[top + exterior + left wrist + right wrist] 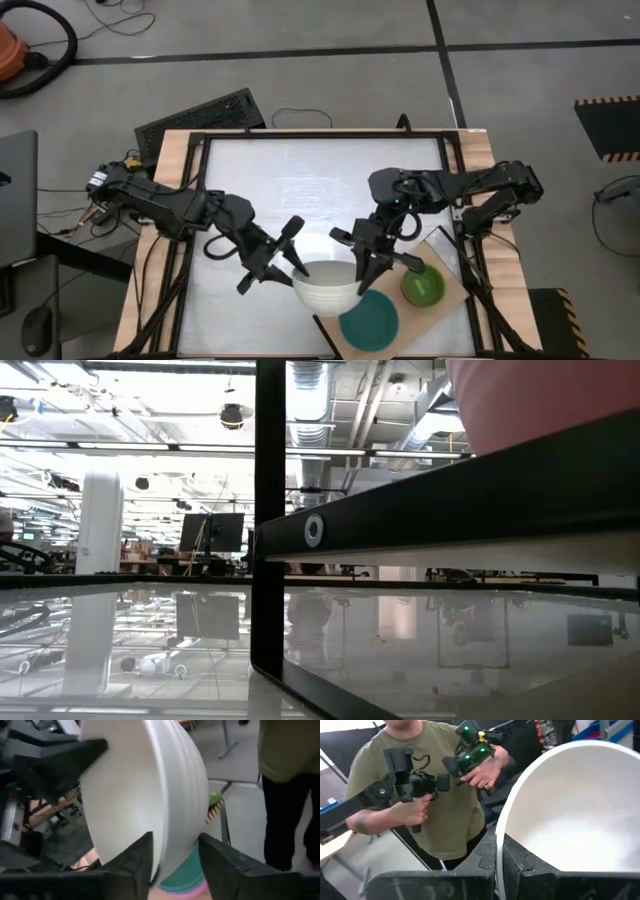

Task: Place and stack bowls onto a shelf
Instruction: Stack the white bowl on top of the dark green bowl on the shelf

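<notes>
A cream-white bowl (327,288) is held in the air above the table's near side, at the left corner of the light-wood shelf (443,268). My left gripper (297,268) is at its left rim and my right gripper (362,268) at its right rim, only the right one shut on it. On the shelf stand a dark teal bowl (368,320) and a lime green bowl (423,287). In the left wrist view, teal (186,872) with a pink edge (177,892) under it shows below the white bowl. The low view shows only a pink bowl (540,400) close up; the other bowls are out of view. My left gripper is opening at the cream-white bowl's left rim (165,845), one finger inside (132,860) and one outside (220,862), coming slantwise from the table's left. My right gripper holds the same bowl by its right rim (498,837), with the wall pinched between an inside finger (530,870) and an outside one (482,862), coming from above and from the far right. The bowl's mouth faces the table's far edge.
A black frame (320,135) runs round the table and a black bar (268,510) stands close in the low view. A person (430,795) with hand-held controllers stands at the table's near side. The pale tabletop (320,190) toward the far edge is bare.
</notes>
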